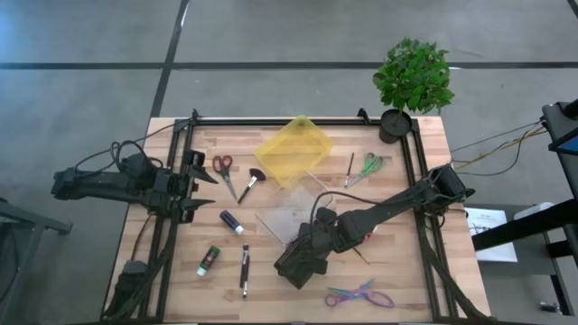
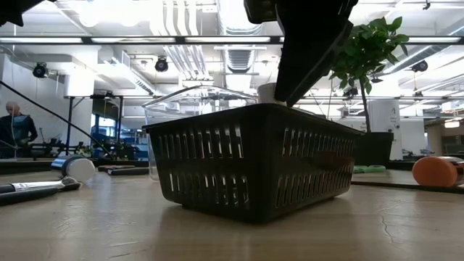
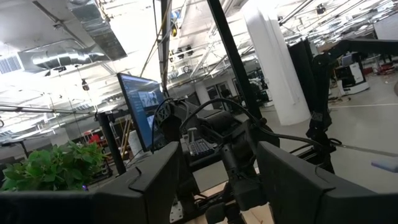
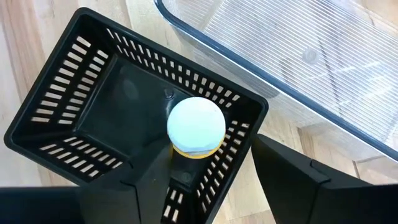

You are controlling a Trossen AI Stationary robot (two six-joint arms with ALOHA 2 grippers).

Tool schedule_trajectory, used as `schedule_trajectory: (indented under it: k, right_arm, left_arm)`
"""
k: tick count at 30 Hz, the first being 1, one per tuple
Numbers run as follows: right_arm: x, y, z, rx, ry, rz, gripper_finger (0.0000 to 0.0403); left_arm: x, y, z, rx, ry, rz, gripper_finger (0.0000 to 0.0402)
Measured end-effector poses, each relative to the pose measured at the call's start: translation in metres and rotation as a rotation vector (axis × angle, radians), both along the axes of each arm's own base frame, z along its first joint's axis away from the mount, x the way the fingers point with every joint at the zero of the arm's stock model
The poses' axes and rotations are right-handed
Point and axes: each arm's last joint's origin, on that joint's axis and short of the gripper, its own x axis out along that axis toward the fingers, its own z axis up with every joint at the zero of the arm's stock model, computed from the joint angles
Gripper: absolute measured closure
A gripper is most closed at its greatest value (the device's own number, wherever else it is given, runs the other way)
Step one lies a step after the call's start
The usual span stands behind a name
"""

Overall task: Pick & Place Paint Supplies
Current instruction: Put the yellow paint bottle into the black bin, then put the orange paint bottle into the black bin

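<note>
A black slotted basket [image 4: 93, 118] stands on the table near its middle [image 1: 298, 264]. My right gripper [image 4: 217, 155] hangs over it, pointing steeply down with its fingers apart [image 1: 302, 253]. A small bottle with a white cap [image 4: 196, 124] and a yellow-orange body stands cap-up inside the basket, between the fingers. Its cap [image 2: 267, 92] shows just above the basket's rim. On the table lie a dark blue bottle [image 1: 231, 221], a green bottle [image 1: 209, 260] and brushes [image 1: 251, 183] [image 1: 244, 269] [image 1: 350, 169]. My left gripper [image 3: 217, 186] is open at the table's left edge [image 1: 200, 185]. My right gripper's fingers come from above on either side of the bottle. The bottle's body [image 4: 186, 152] lies close beside one finger [image 4: 155, 180], which hides the spot. I cannot tell whether they touch.
A clear tub [image 1: 289, 215] stands just beyond the basket, and a yellow tub [image 1: 293, 149] farther back. Red scissors [image 1: 223, 167], green scissors [image 1: 370, 165] and purple scissors [image 1: 361, 295] lie about. A potted plant [image 1: 414, 81] stands at the far right corner. A black frame [image 1: 415, 181] rims the table.
</note>
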Motion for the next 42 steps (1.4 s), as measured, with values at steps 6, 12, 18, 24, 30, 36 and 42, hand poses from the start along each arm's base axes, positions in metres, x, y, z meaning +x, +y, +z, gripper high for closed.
schedule_trajectory:
  k: [6,12,18,24,30,36,42]
  right_arm:
    - [0.000,0.000,0.001,0.002,-0.002,0.001,0.0182]
    - [-0.001,0.003,0.002,0.007,0.001,0.007,0.0182]
    - [-0.003,0.007,0.006,0.007,0.005,0.014,0.0181]
    - [-0.013,0.009,0.007,-0.025,0.085,-0.011,0.0181]
    - [-0.036,0.017,0.004,-0.099,0.240,-0.026,0.0181]
    - [-0.070,0.025,0.006,-0.284,0.413,-0.088,0.0181]
    - [-0.093,0.033,0.001,-0.366,0.481,-0.177,0.0181]
  left_arm:
    - [0.000,0.000,0.000,0.000,0.001,0.000,0.0181]
    - [0.000,0.000,0.000,-0.001,0.004,0.000,0.0181]
    - [0.000,0.000,0.000,-0.001,0.005,0.000,0.0181]
    - [0.000,0.000,0.000,-0.003,0.006,0.000,0.0181]
    - [0.000,0.000,-0.001,-0.003,0.009,0.000,0.0181]
    - [0.000,0.000,-0.001,-0.003,0.010,0.000,0.0181]
    - [0.000,0.000,-0.001,-0.002,0.011,0.000,0.0181]
